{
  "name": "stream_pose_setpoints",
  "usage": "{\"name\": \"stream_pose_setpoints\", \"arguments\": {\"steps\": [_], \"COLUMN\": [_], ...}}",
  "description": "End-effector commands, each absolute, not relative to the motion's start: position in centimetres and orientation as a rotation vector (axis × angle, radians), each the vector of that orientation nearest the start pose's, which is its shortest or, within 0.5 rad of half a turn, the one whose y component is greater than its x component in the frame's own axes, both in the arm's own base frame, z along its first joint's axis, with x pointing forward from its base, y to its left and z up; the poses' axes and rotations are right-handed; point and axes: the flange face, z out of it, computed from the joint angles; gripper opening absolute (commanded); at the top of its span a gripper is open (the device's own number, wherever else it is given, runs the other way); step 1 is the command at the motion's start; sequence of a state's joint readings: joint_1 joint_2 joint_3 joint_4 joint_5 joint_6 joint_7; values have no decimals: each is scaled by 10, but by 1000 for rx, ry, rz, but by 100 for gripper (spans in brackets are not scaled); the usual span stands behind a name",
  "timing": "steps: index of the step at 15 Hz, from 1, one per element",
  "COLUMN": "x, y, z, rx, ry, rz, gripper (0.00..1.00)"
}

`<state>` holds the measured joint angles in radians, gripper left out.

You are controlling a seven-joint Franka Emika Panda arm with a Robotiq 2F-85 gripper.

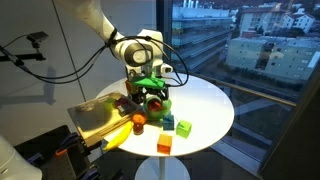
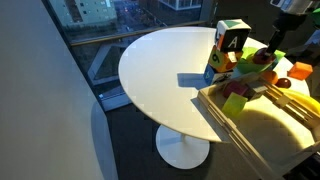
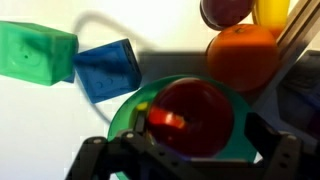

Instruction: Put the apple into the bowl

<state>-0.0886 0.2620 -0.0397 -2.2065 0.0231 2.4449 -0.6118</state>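
**Apple in the bowl, jaws spread clear of it.**

The apple (image 3: 190,115) appears to sit inside the bowl (image 3: 122,112), directly under the gripper (image 3: 188,152). The jaws stand wide and touch neither side of the fruit (as far as the wrist view shows). An orange (image 3: 242,55) crowds the rim, and a blue cube (image 3: 105,68) lies just beside it. The likely risk is a finger lifting off-line and hooking the rim. That could tip the bowl so the apple rolls out, or it could knock the orange.
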Motion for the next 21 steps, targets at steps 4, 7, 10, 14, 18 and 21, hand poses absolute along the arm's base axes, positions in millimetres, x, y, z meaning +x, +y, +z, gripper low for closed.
{"name": "stream_pose_setpoints", "arguments": {"steps": [4, 7, 10, 14, 18, 21], "x": [544, 539, 534, 520, 501, 485], "y": [-83, -88, -93, -100, -106, -106], "z": [277, 284, 292, 301, 311, 316], "rx": [-3031, -3043, -3056, -3074, -3070, -3062], "ry": [-677, -643, -582, -395, -224, -141], "rz": [86, 66, 84, 174, 273, 323], "gripper": [100, 100, 100, 100, 100, 100]}}
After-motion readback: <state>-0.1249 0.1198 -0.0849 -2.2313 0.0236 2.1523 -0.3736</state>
